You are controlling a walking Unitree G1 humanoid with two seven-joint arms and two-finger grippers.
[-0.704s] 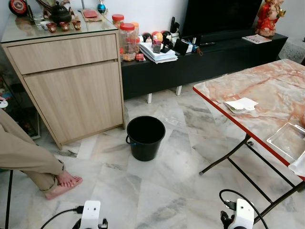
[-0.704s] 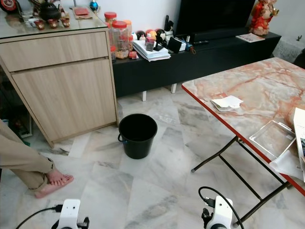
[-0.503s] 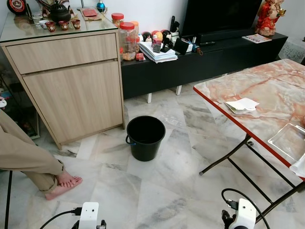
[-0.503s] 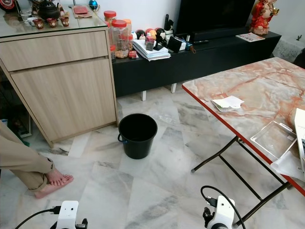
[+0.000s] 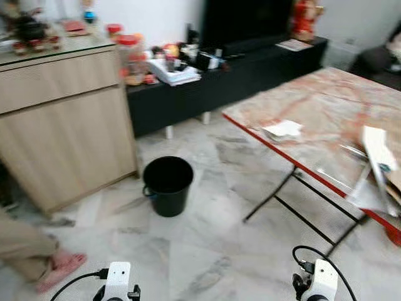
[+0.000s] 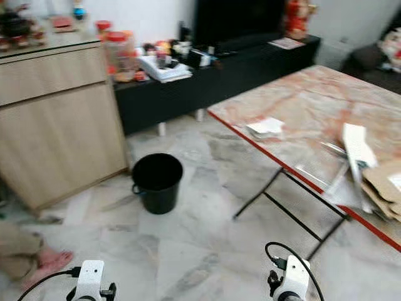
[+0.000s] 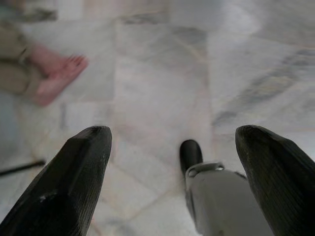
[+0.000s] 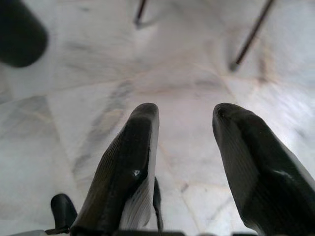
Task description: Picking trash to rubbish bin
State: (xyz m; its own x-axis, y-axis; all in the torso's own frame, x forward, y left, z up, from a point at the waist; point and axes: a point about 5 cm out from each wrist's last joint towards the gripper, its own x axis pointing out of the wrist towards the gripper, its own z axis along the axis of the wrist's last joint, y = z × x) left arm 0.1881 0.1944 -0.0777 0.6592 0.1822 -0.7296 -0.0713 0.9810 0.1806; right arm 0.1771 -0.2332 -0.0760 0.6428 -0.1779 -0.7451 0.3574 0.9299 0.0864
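Camera now rightward; black bucket (image 5: 166,185) empty.

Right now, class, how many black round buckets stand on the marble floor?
1. The black round plastic bucket stands on the pale marble floor, between the light wooden cabinet and the red-edged marble-patterned folding table. Others may be hidden behind furniture.

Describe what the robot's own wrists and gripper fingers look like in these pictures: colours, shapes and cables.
Each wrist ends in a white, rounded housing with a black cable looping from it, seen on the left arm and the right arm. The left gripper and the right gripper each have two long, thick black fingers with rounded tips and a faintly ribbed surface.
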